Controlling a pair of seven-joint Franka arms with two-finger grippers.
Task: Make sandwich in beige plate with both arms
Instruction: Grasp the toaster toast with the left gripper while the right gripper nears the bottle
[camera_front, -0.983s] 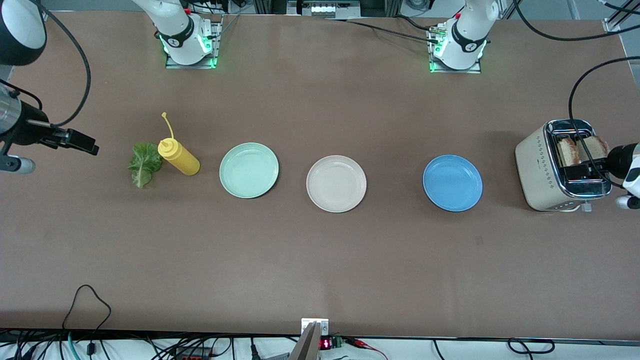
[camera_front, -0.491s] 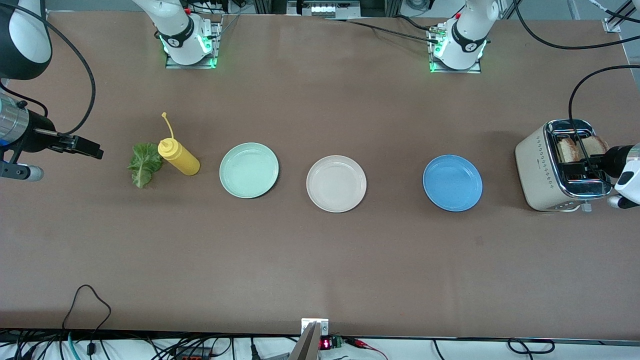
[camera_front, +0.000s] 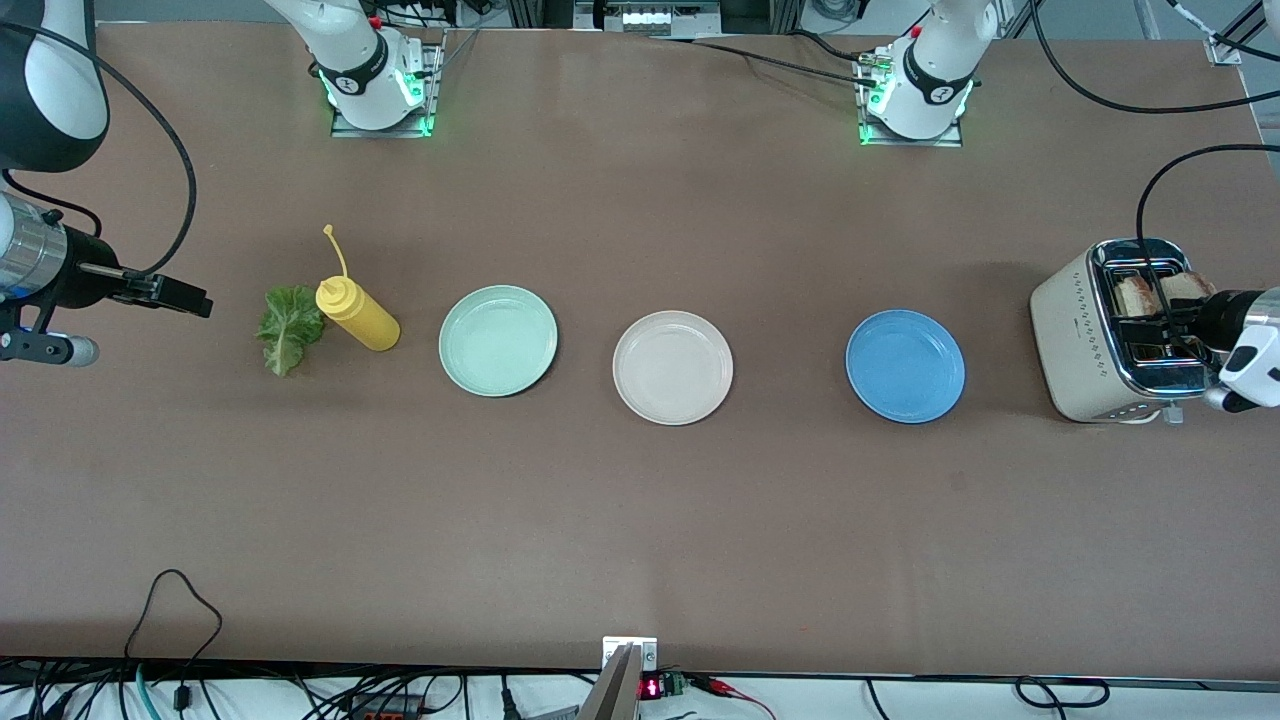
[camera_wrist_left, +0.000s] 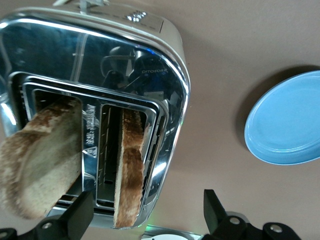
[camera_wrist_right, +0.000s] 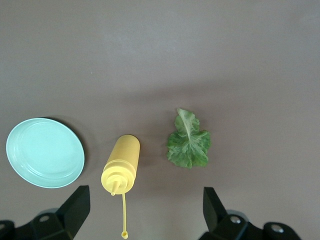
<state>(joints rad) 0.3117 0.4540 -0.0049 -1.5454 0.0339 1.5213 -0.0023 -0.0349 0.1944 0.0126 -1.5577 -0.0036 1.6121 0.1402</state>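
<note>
Hovering over the toaster (camera_front: 1120, 330) at the left arm's end of the table, the left gripper (camera_wrist_left: 145, 220) is spread astride one of two bread slices (camera_wrist_left: 129, 165) standing in the slots. The right gripper (camera_wrist_right: 145, 215), also spread, hangs above the lettuce leaf (camera_wrist_right: 188, 142) and yellow bottle (camera_wrist_right: 121, 164). The beige plate (camera_front: 672, 367) lies bare between the mint-green plate (camera_front: 498, 340) and the blue plate (camera_front: 905, 365).

Two white robot arms with black joints and black cabling

Each arm rises from a white base (camera_front: 372, 85) ringed by a black band with a small white mark and lit green at its foot, bolted to a metal mounting plate. The right arm (camera_front: 45, 80) shows a glossy white shell over a black joint, a silver wrist ring and a looping black cable. The left arm (camera_front: 1245, 335) ends in a black cylinder and white housing. Both hands have black, angular fingers (camera_wrist_right: 75, 207).
</note>
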